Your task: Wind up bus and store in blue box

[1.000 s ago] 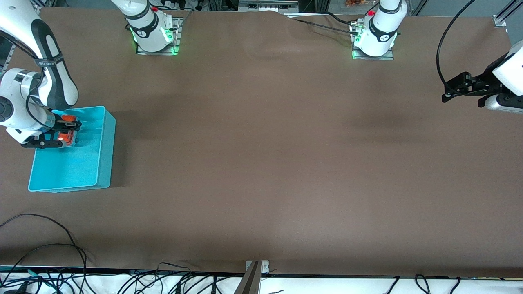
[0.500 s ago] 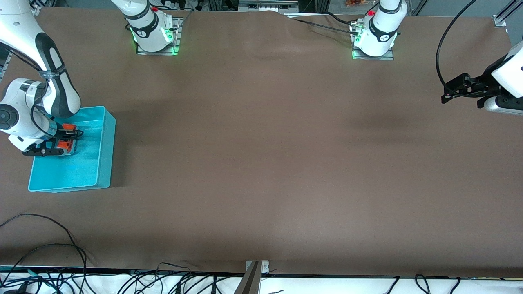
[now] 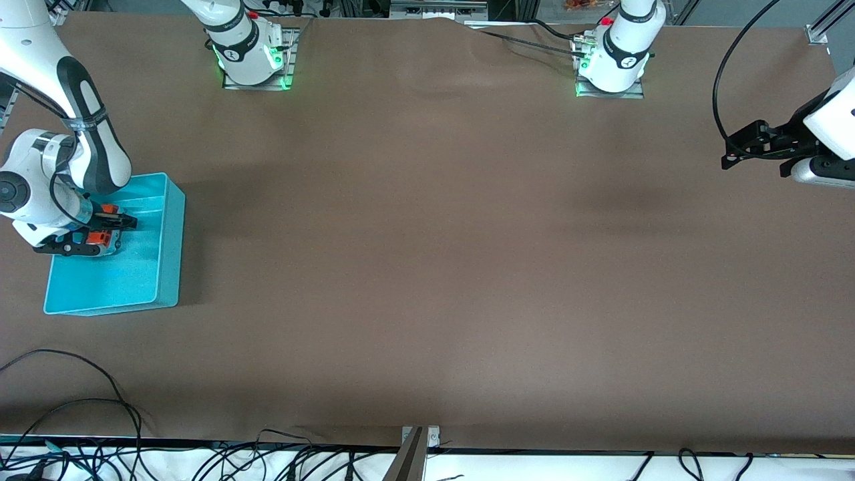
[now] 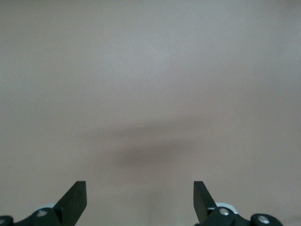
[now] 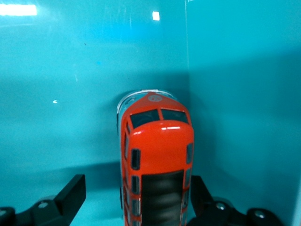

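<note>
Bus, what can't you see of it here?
- Bus rear, any winder: cut off by the right wrist view's edge.
- Wheels, contact with box floor: hidden under its body.
- Front view: open right pincer, in the box, covers most of the bus.
- Left wrist view: open left pincer waits over the table; no bus.

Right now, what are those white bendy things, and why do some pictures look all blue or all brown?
Those are two robot arms bolted to a brown table. The big picture looks down from above. The other two come from little cameras on each arm's wrist. The right tool is down inside the blue box, so its camera sees blue walls and the orange toy bus between its open fingers; whether the bus has landed I can't tell. The left tool waits, open, above bare table at the left arm's end, so its camera sees only brown.
</note>
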### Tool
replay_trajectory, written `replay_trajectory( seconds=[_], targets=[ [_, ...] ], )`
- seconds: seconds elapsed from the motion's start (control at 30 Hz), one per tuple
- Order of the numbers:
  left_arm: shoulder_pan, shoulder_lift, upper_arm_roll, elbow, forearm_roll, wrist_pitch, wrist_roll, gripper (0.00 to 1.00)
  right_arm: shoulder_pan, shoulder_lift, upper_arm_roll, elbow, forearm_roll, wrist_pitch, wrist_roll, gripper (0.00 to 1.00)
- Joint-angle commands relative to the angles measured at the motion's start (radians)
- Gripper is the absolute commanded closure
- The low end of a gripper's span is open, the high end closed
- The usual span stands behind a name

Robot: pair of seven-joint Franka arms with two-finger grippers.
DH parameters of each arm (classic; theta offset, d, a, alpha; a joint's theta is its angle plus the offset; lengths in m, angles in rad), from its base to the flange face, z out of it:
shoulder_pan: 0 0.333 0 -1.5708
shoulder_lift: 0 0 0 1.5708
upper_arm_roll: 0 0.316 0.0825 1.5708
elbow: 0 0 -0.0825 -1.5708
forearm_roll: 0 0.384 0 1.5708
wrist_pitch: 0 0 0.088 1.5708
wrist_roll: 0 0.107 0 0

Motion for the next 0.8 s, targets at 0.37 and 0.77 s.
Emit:
replay_trajectory(
  seconds=[0.37,0.77],
  targets=[
    [0.003,0.015,-0.003,0.032,0.017,-0.01,-0.006,0.0,-0.007,-0.259,0.098,0.003,0.003,-0.311,0.093,0.0],
    [0.003,0.015,-0.003,0.032,0.017,-0.01,-0.006,0.0,0.011,-0.414,0.188,0.008,0.146,-0.484,0.2,0.0]
  ],
)
